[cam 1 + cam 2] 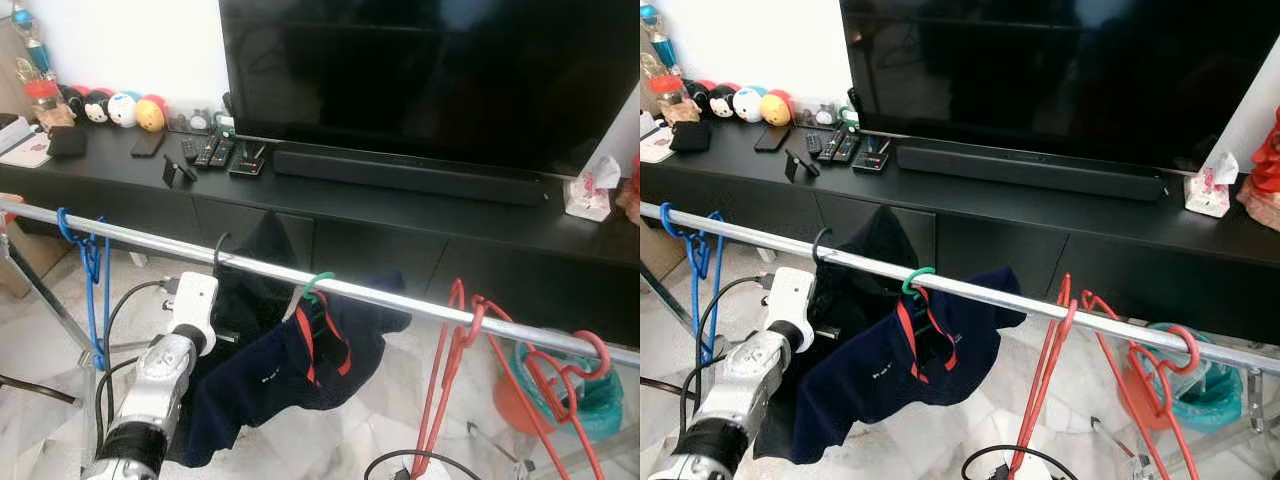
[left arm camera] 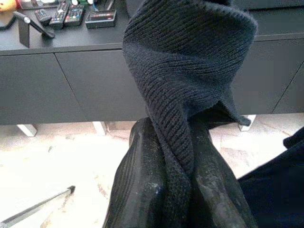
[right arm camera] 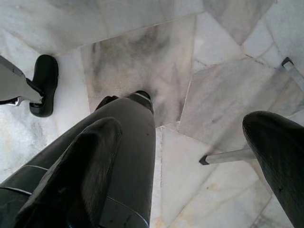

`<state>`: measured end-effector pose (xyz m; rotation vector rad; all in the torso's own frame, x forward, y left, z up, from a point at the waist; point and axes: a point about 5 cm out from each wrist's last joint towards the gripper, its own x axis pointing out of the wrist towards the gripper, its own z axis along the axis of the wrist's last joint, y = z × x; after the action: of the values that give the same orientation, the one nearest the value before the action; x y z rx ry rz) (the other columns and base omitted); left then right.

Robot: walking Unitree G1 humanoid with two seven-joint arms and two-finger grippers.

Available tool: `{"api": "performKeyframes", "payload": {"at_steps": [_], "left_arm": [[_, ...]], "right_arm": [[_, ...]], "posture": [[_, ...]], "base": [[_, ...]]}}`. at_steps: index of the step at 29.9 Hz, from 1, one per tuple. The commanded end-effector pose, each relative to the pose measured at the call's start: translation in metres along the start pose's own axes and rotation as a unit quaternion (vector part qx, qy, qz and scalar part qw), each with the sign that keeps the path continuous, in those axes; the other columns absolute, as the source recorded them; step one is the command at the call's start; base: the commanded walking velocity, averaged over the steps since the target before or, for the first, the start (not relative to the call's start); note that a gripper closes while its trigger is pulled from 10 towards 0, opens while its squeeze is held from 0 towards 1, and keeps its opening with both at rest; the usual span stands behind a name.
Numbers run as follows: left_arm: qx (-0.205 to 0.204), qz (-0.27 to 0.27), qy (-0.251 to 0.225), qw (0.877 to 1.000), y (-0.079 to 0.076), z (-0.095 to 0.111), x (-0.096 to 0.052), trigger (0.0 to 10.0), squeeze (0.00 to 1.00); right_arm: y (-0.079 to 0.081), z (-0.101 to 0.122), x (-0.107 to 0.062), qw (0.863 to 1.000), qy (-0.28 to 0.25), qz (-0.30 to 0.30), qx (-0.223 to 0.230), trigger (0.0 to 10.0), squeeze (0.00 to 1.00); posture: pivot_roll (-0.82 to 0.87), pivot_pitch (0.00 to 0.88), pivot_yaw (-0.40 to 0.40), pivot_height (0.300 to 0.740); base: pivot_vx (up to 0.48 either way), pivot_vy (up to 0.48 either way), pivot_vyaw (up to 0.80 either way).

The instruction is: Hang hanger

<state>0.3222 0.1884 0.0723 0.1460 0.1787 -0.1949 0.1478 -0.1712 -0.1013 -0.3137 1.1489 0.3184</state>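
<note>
My left gripper pinching the dark knit garment just under the rail; right gripper spread wide.

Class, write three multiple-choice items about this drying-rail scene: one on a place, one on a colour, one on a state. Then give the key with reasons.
1. Where does the navy shirt hang? A) on the metal rail B) on the TV stand C) on the floor
2. What colour is the hook of its hanger? A) red B) green C) blue
3. What is the left hand doing? A) open in air B) shut on the dark knit garment C) holding a remote

Key: A, the navy shirt hangs from the metal rail; B, the green hook; C is wrong, B: left hand pinches the dark knit garment.
</note>
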Motion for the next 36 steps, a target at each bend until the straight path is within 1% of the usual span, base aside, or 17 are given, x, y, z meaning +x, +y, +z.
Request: {"api": "performKeyframes", "payload": {"at_steps": [1,3,4,6,8,12,14,24,26,27,31,32,36], "left_arm": [[0.005,0.004,-0.019,1.000,0.002,0.016,0.009,10.0,0.00],[0.010,0.007,-0.011,1.000,0.002,0.016,0.011,10.0,0.00],[0.017,0.006,0.004,1.000,0.002,0.014,0.013,10.0,0.00],[0.018,0.006,0.007,1.000,0.002,0.013,0.013,10.0,0.00],[0.021,-0.004,0.019,1.000,-0.002,0.010,0.014,10.0,0.00],[0.030,-0.016,0.058,0.998,-0.007,-0.004,0.012,10.0,0.00],[0.019,-0.022,0.075,0.997,-0.007,-0.011,0.010,10.0,0.00],[0.021,-0.024,0.098,0.995,-0.005,-0.023,0.003,10.0,0.00],[0.022,-0.025,0.099,0.995,-0.005,-0.025,0.001,10.0,0.00],[0.022,-0.025,0.103,0.994,-0.006,-0.028,-0.001,10.0,0.00],[0.021,-0.025,0.106,0.994,-0.007,-0.030,-0.004,10.0,0.00],[0.020,-0.027,0.108,0.994,-0.008,-0.032,-0.007,10.0,0.00],[0.019,-0.030,0.109,0.993,-0.009,-0.033,-0.010,10.0,0.00]], "right_arm": [[0.000,-0.004,0.000,1.000,0.008,0.002,0.005,10.0,0.00],[0.001,-0.004,0.000,1.000,0.008,0.003,0.006,10.0,0.00],[0.001,-0.004,0.000,1.000,0.009,0.005,0.007,10.0,0.00],[0.001,-0.004,0.000,1.000,0.009,0.005,0.007,10.0,0.00],[0.001,-0.004,0.000,1.000,0.009,0.006,0.008,10.0,0.00],[0.002,-0.004,0.000,1.000,0.010,0.008,0.010,10.0,0.00],[0.002,-0.004,0.000,1.000,0.011,0.009,0.009,10.0,0.00],[0.003,-0.004,0.000,1.000,0.011,0.011,0.009,10.0,0.00],[0.003,-0.004,0.000,1.000,0.011,0.011,0.009,10.0,0.00],[0.003,-0.004,0.000,1.000,0.011,0.011,0.009,10.0,0.00],[0.003,-0.004,0.000,1.000,0.011,0.011,0.008,10.0,0.00],[0.003,-0.004,0.000,1.000,0.011,0.011,0.008,10.0,0.00],[0.003,-0.004,0.000,1.000,0.010,0.011,0.007,10.0,0.00]], "posture": [[-0.15,0.000,-0.035,0.740],[-0.16,0.000,-0.033,0.740],[-0.16,0.000,-0.031,0.740],[-0.16,0.000,-0.031,0.740],[-0.16,0.000,-0.029,0.740],[-0.16,0.000,-0.027,0.740],[-0.16,0.000,-0.026,0.740],[-0.16,0.000,-0.023,0.740],[-0.16,0.000,-0.023,0.740],[-0.16,0.000,-0.023,0.740],[-0.16,0.000,-0.023,0.740],[-0.15,0.000,-0.024,0.740],[-0.15,0.000,-0.024,0.740]], "base": [[0.000,0.000,0.00],[0.000,0.000,0.00],[0.000,0.000,0.00],[0.000,0.000,0.00],[0.000,0.000,0.00],[0.000,0.000,0.00],[0.000,0.000,0.00],[0.000,0.000,0.00],[0.000,0.000,0.00],[0.000,0.000,0.00],[0.000,0.000,0.00],[0.000,0.000,0.00],[0.000,0.000,0.00]]}}
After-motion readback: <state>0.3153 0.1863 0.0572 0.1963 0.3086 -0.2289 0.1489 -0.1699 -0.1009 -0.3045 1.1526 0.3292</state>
